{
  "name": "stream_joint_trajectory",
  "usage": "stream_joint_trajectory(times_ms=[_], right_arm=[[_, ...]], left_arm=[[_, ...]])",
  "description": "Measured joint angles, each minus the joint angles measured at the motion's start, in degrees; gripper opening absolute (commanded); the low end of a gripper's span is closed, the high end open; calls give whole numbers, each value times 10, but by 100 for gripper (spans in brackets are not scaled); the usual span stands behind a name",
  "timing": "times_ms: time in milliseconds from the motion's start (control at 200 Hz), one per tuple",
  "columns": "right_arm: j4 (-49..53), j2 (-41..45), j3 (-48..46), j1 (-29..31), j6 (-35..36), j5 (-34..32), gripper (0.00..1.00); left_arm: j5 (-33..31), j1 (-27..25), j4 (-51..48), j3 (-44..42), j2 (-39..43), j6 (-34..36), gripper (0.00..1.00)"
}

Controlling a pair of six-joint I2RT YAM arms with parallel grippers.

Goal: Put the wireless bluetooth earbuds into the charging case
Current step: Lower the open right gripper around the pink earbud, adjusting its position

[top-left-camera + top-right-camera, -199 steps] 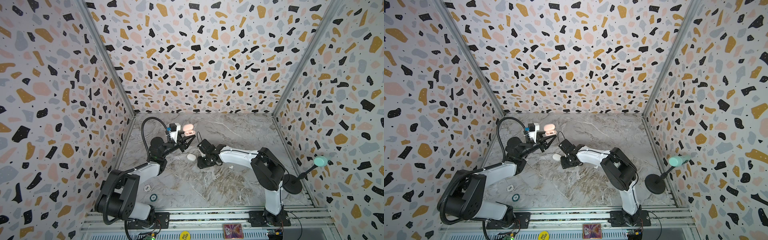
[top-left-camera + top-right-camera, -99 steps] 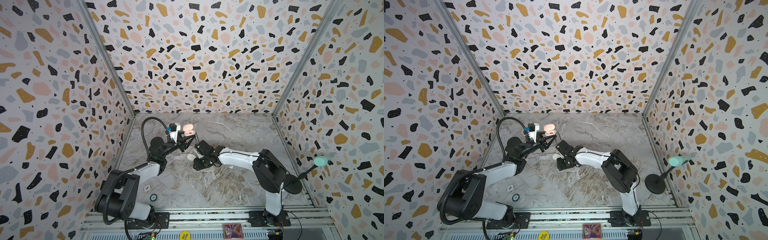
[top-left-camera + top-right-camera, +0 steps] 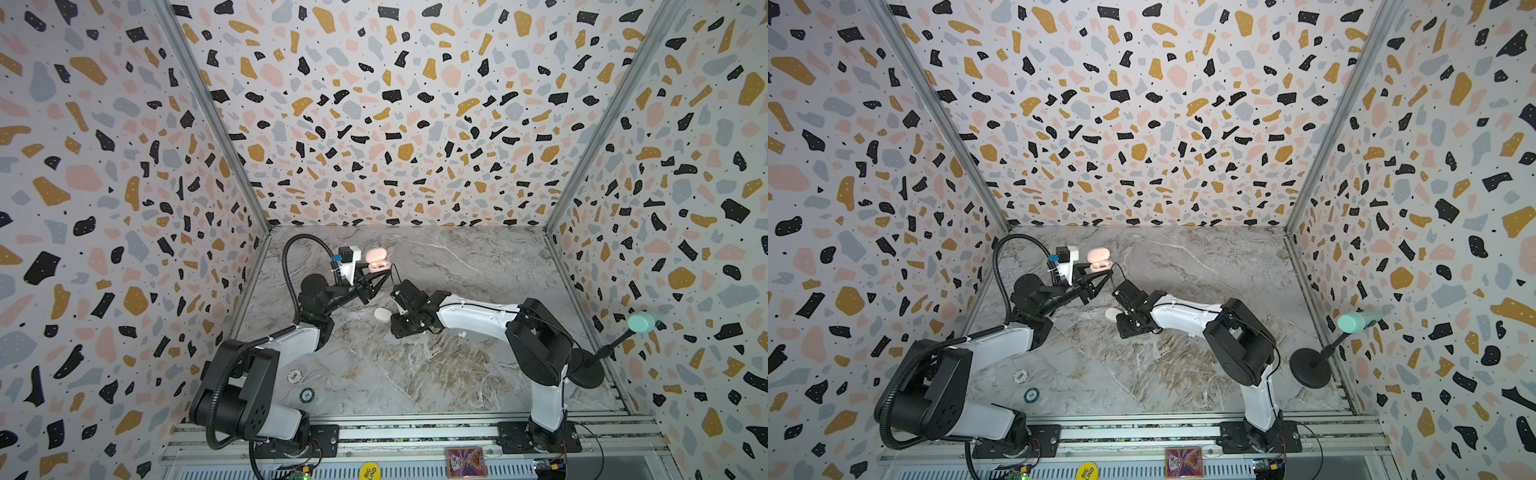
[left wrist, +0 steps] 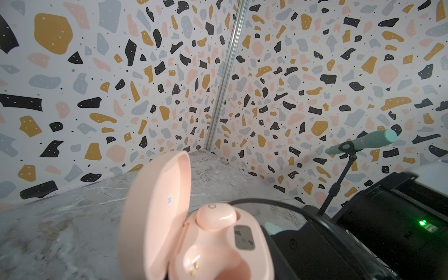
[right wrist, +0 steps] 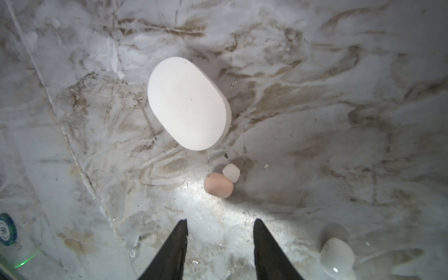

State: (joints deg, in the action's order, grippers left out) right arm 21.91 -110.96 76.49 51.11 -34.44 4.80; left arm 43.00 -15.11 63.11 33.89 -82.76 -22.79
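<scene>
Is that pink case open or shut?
Open: the pink case has its lid up; one pink earbud sits inside, one socket empty.

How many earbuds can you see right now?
3. A seated pink earbud sits in the open pink case; a loose pink earbud lies on the table near the closed white case; a white earbud lies farther off. More may be hidden.

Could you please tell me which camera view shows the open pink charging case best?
The left wrist view: the pink charging case fills the foreground, lid up, one pink earbud seated, the other socket empty. Both top views show it only as a small pink shape. The right wrist view does not show it.
</scene>
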Motion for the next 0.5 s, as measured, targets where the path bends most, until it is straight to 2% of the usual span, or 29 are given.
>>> stream_joint_trajectory(times_ms=[255, 380, 501], right_arm=[[1, -1, 11, -28, 3, -21, 42], [3, -9, 29, -36, 11, -31, 33], [3, -19, 38, -37, 17, -30, 31]], left_arm=[[0, 0, 0, 0, 0, -4, 43], [0, 0, 0, 0, 0, -4, 43], [0, 0, 0, 0, 0, -4, 43]])
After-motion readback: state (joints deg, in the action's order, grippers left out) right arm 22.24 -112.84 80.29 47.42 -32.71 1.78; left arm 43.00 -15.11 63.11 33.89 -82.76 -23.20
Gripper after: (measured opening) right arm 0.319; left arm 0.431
